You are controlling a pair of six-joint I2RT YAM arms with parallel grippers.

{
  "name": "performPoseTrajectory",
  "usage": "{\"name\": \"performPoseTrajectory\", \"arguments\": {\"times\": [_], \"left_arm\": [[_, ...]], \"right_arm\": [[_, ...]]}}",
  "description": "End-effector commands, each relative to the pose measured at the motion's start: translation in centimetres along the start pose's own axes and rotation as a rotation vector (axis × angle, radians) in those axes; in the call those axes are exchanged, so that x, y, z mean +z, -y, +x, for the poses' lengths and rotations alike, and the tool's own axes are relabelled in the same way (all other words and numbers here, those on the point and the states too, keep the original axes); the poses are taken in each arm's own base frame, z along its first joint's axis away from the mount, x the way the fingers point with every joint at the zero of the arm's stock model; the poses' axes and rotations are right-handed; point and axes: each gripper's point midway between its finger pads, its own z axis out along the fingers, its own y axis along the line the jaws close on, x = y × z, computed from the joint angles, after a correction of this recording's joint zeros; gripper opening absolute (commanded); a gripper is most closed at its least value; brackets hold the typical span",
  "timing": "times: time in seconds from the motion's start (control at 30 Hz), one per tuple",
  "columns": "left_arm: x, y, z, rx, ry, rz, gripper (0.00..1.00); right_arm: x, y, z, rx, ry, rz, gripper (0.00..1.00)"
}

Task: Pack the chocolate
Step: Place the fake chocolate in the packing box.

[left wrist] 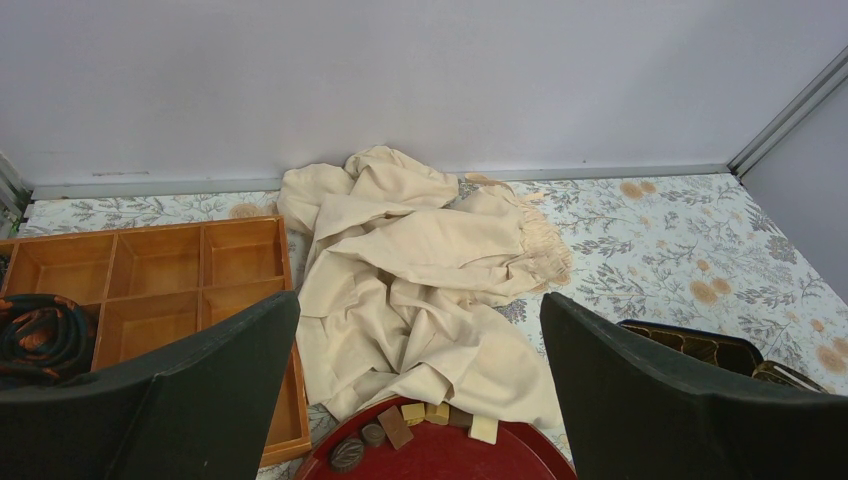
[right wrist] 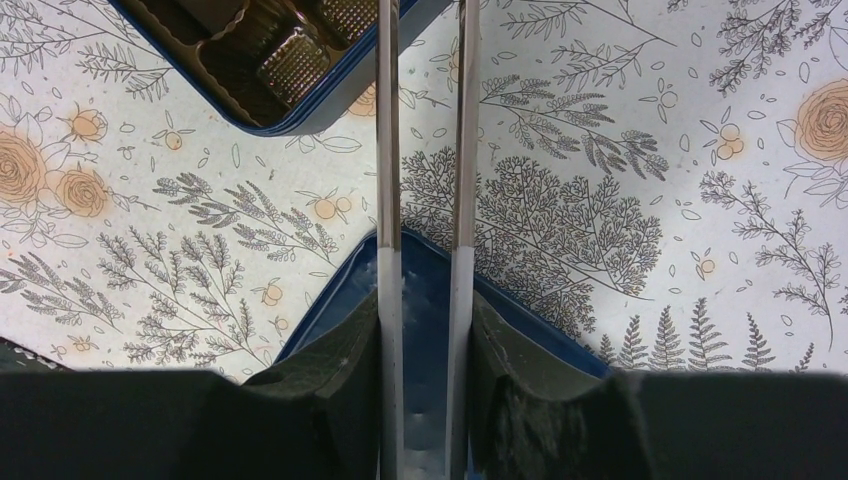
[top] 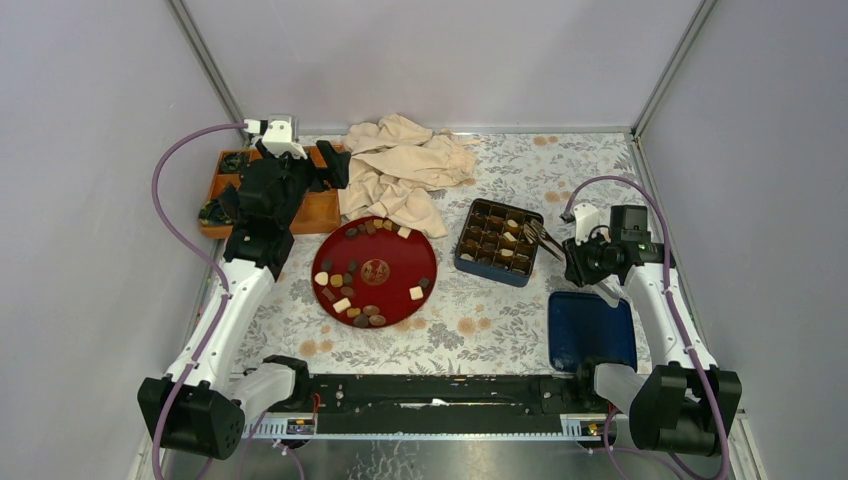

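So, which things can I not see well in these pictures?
Tips of the tongs: right wrist view, cut off by the top edge; top view, too small to show if they hold anything.
Box: right wrist view, only one corner in frame.
Wooden tray: top view, partly covered by the left arm.
Red plate: left wrist view, cut by the bottom edge.

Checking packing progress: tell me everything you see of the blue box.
The blue box is rectangular, lidless, with a dark compartment insert. Most cells hold cream or brown chocolates; a few look empty. It sits skewed on the floral tablecloth, right of the red plate. Tongs in the right pincer reach over its right edge; contact unclear.
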Motion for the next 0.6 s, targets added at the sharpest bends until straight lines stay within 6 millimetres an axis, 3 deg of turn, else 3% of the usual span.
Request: {"name": "performPoseTrajectory", "arguments": {"times": [0.0, 0.37, 0.57], "left_arm": [[0.08, 0.47, -0.95, -0.002, 0.039, 0.018, 0.99], [0.06, 0.47, -0.96, 0.0, 0.039, 0.018, 0.99], [0.04, 0.48, -1.01, -0.002, 0.041, 0.018, 0.99]], "right_arm": [[-0.12, -0.7, -0.7, -0.021, 0.031, -0.05, 0.35], [-0.1, -0.74, -0.66, -0.025, 0.029, -0.054, 0.35], [-0.48, -0.68, -1.12, -0.027, 0.046, -0.044, 0.42]]}}
